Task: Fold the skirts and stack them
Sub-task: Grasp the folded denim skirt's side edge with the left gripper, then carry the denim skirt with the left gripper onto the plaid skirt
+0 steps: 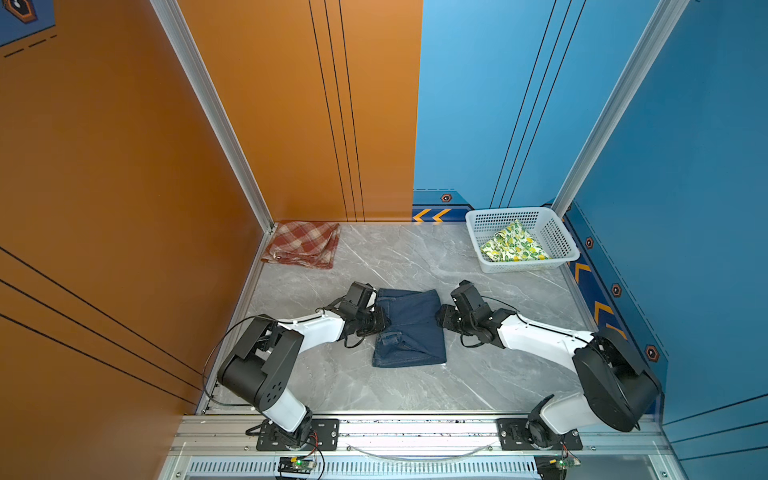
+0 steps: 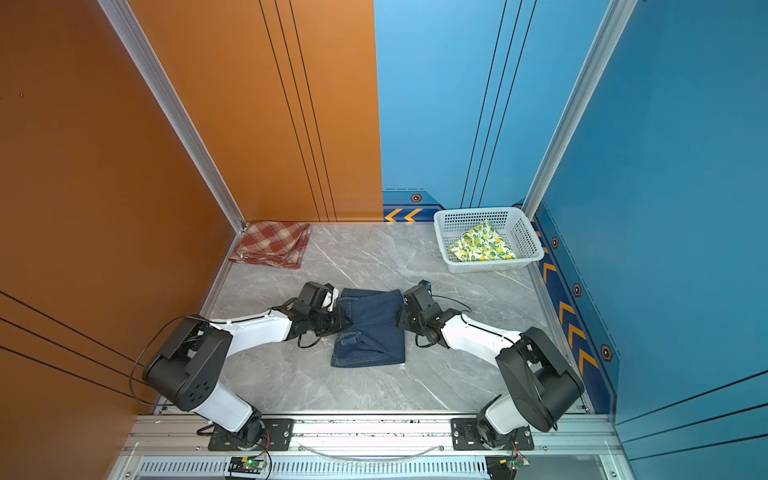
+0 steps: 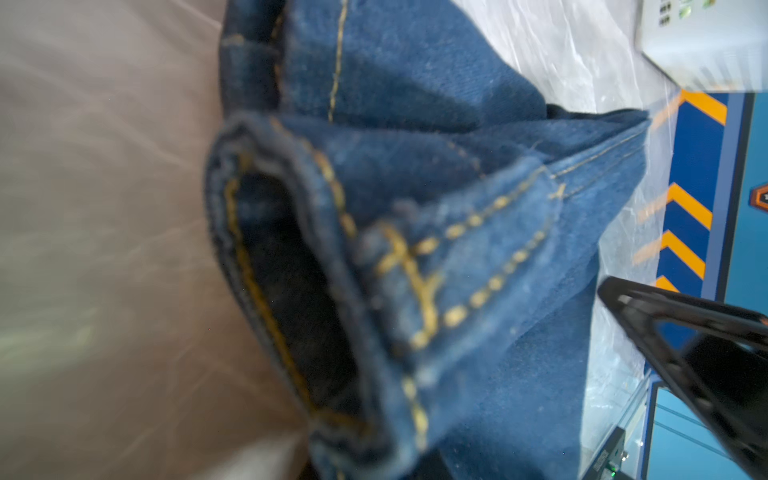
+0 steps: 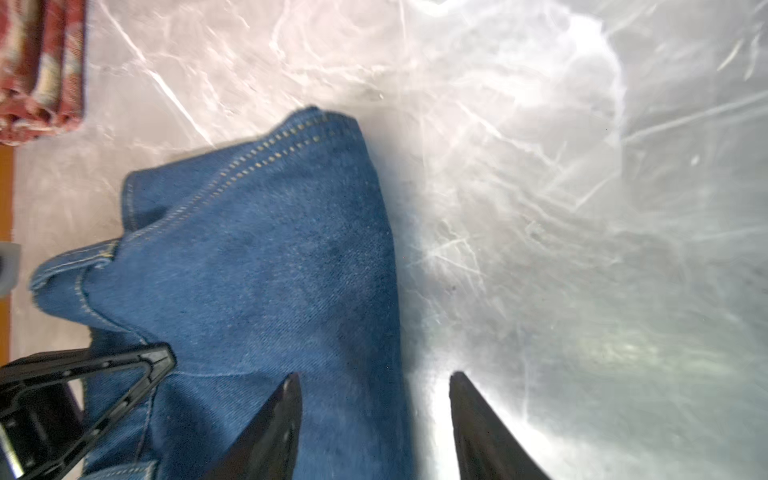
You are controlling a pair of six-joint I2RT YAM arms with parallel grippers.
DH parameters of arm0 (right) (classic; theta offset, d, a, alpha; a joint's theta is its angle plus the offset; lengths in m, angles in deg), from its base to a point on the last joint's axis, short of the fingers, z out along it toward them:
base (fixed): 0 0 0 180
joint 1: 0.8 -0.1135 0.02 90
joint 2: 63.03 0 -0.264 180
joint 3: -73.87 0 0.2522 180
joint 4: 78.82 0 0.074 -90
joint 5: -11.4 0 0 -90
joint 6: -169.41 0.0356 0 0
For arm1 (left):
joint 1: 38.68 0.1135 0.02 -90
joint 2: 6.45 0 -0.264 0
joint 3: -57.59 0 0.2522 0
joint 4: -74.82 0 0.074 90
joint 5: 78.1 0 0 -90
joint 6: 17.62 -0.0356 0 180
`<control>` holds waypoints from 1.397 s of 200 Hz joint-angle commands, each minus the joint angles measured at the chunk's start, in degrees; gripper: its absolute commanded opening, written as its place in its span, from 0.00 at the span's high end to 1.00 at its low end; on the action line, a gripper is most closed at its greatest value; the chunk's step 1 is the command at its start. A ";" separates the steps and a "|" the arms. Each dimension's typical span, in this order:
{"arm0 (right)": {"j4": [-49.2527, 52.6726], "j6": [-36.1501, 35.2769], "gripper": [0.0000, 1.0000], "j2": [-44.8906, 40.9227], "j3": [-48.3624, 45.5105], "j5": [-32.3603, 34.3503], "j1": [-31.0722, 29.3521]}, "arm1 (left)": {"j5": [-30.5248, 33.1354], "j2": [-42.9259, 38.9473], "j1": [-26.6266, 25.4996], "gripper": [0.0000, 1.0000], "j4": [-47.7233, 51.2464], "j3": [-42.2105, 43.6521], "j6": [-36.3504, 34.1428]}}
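A folded dark blue denim skirt [image 1: 409, 328] [image 2: 372, 328] lies mid-table. My left gripper [image 1: 384, 322] [image 2: 343, 320] is at its left edge. In the left wrist view the stitched waistband [image 3: 415, 208] bunches right up against the jaws and hides one of them, as if pinched. My right gripper [image 1: 439, 318] [image 4: 374, 378] is open at the skirt's right edge, one finger over the denim [image 4: 257, 270] and the other over bare table. The red-and-cream plaid skirt [image 1: 303, 244] [image 2: 272, 244] lies folded in the far left corner. The lemon-print skirt [image 1: 513, 245] [image 2: 482, 245] sits in the basket.
A white perforated basket [image 1: 523, 266] [image 2: 490, 266] stands at the far right corner. Orange and blue walls close in the grey marble table [image 1: 415, 257] on three sides. An aluminium rail [image 1: 415, 428] carrying both arm bases runs along the front.
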 commanded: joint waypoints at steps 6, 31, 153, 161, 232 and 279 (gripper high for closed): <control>6.85 -4.84 0.40 -6.35 3.02 3.60 0.57 | 5.85 -4.10 2.36 1.00 6.00 -6.67 2.55; 8.52 -5.92 0.39 -10.34 3.12 5.64 0.83 | 7.80 -4.78 3.93 1.00 5.45 -11.11 4.22; 6.49 -8.24 0.38 -8.74 3.98 6.83 1.01 | 11.45 6.60 16.65 1.00 2.69 -38.78 7.34; 6.27 -8.97 0.38 -8.01 4.55 6.82 0.97 | 12.08 7.40 17.80 1.00 1.74 -39.94 8.24; 2.83 -17.58 0.37 -0.08 11.54 6.13 -1.38 | 18.84 13.92 26.82 1.00 -12.09 -43.79 15.66; 1.73 -19.45 0.37 4.31 14.63 5.19 -1.81 | 24.46 17.90 30.00 1.00 -22.00 -42.71 21.26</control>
